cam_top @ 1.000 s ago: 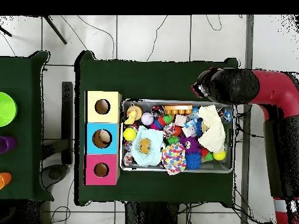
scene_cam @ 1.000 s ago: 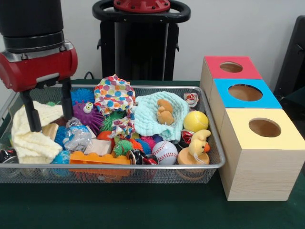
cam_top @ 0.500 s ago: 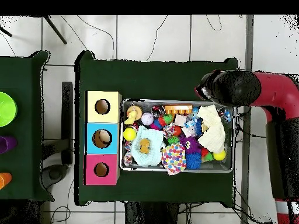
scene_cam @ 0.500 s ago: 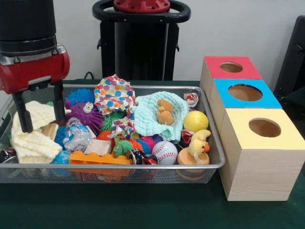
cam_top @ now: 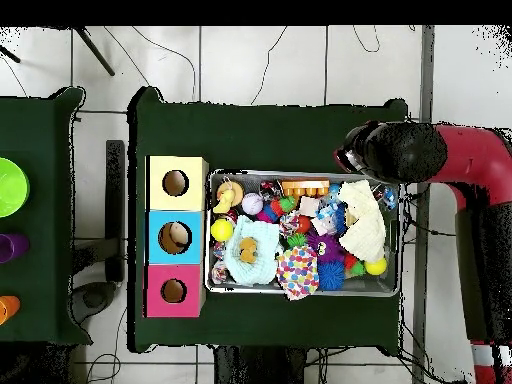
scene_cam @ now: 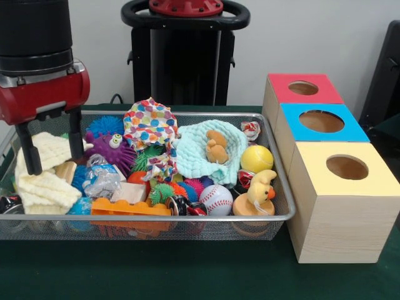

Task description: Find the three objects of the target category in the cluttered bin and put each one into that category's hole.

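My gripper (scene_cam: pixel 56 164) hangs open over the left end of the wire bin (scene_cam: pixel 284 187). Its two black fingers straddle a folded cream cloth (scene_cam: pixel 44 184), one finger (scene_cam: pixel 28 150) at the cloth's left, the other beside a purple spiky toy (scene_cam: pixel 115 150). Nothing is lifted. The bin also holds a yellow ball (scene_cam: pixel 257 159), a baseball (scene_cam: pixel 216 199), a yellow duck (scene_cam: pixel 260 187), an orange brick (scene_cam: pixel 128 208), a polka-dot cloth (scene_cam: pixel 150 125) and a mint cloth (scene_cam: pixel 194 156) with a brown plush on it. In the overhead view the arm's head (cam_top: pixel 395 150) covers the fingers at the bin's (cam_top: pixel 212 230) right end.
Three wooden boxes with round holes stand in a row right of the bin: red-topped (scene_cam: pixel 303 87), blue-topped (scene_cam: pixel 321 121), yellow-topped (scene_cam: pixel 347 167). In the overhead view they sit left of the bin, yellow (cam_top: pixel 176 183) at top. A green bowl (cam_top: pixel 10 186) sits on a side table.
The gripper has shifted left and sunk a little over the cream cloth, staying open. Most of that happened in the first half second. The bin's contents look unmoved.
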`<state>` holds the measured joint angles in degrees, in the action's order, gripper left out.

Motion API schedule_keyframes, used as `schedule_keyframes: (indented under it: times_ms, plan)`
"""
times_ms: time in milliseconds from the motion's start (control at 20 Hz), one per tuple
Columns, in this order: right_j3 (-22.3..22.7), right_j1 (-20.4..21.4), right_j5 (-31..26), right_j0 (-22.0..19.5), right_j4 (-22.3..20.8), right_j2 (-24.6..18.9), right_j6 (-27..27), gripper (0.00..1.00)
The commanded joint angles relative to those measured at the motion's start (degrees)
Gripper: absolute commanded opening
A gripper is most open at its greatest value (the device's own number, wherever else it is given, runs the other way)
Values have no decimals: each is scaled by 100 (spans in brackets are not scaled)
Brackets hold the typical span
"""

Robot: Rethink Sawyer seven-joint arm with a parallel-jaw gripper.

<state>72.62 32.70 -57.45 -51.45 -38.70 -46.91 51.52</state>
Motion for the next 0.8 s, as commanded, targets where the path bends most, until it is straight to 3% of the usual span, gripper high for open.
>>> schedule_keyframes:
  times_ms: [50, 800]
  plan:
    - [118, -185, -538, -171, -429, 323, -1835, 100]
    - [290, -179, -359, -265, -481, 320, -1714, 100]
